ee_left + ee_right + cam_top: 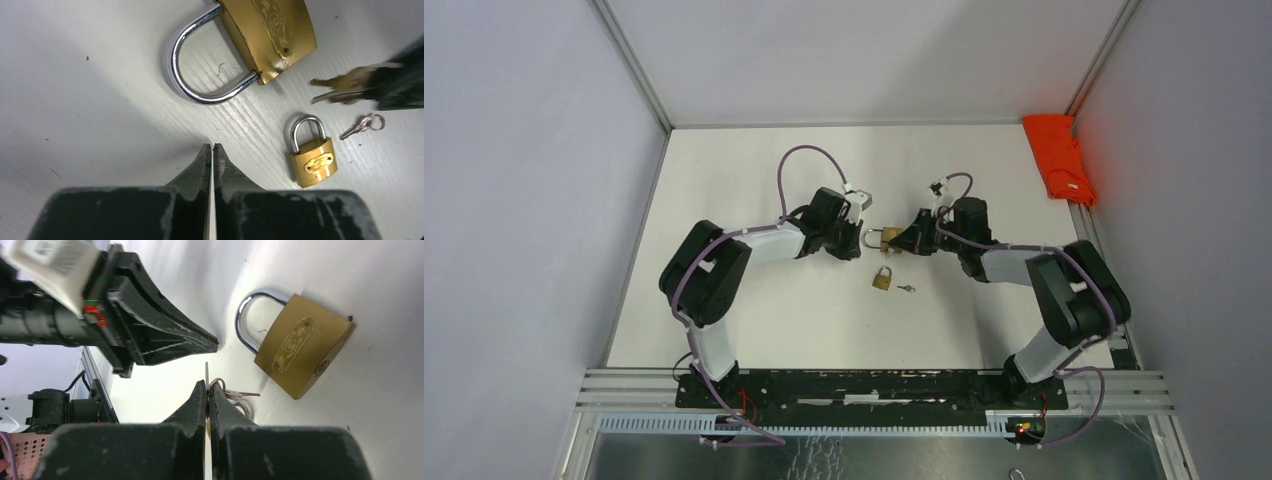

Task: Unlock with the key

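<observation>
Brass small padlock (312,161), partly seen from right wrist

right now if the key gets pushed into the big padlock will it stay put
Likely slides: the big padlock lies flat on the smooth table with nothing pinning it. Its thick brass-looking body seems heavy for its size, which may slow that. Flat as it lies, tipping or rolling looks unlikely.

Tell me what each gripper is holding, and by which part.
Right gripper pinches the keys by their head end; left gripper holds nothing.
</observation>
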